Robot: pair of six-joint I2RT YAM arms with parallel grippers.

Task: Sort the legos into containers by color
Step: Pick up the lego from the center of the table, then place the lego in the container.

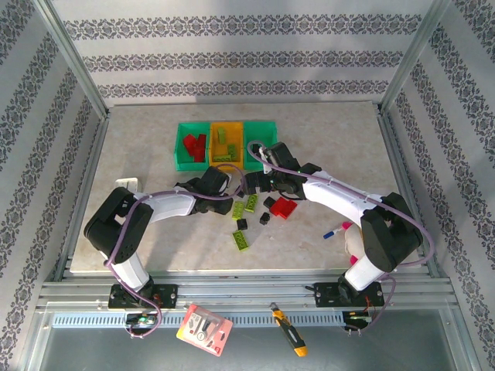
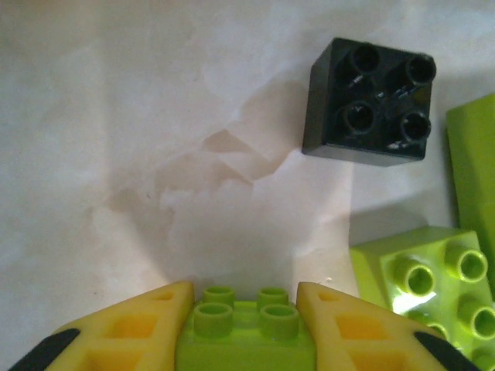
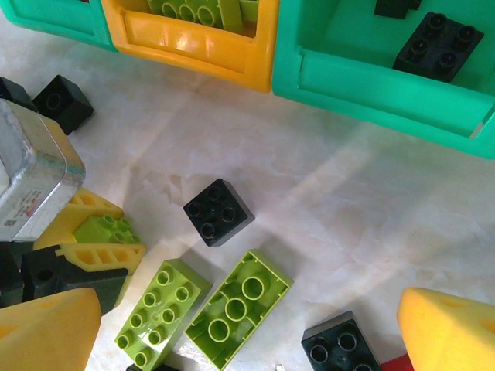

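Left wrist view: your left gripper has its jaws standing narrow, pressed against both sides of a small lime brick that sits studs up, square between them. You cannot tell whether it is off the table. A black brick lies ahead and to the right, apart. From above, the orange bin, which holds lime bricks, lies straight beyond that gripper, away from the bases. Your right gripper hangs wide open, holding nothing.
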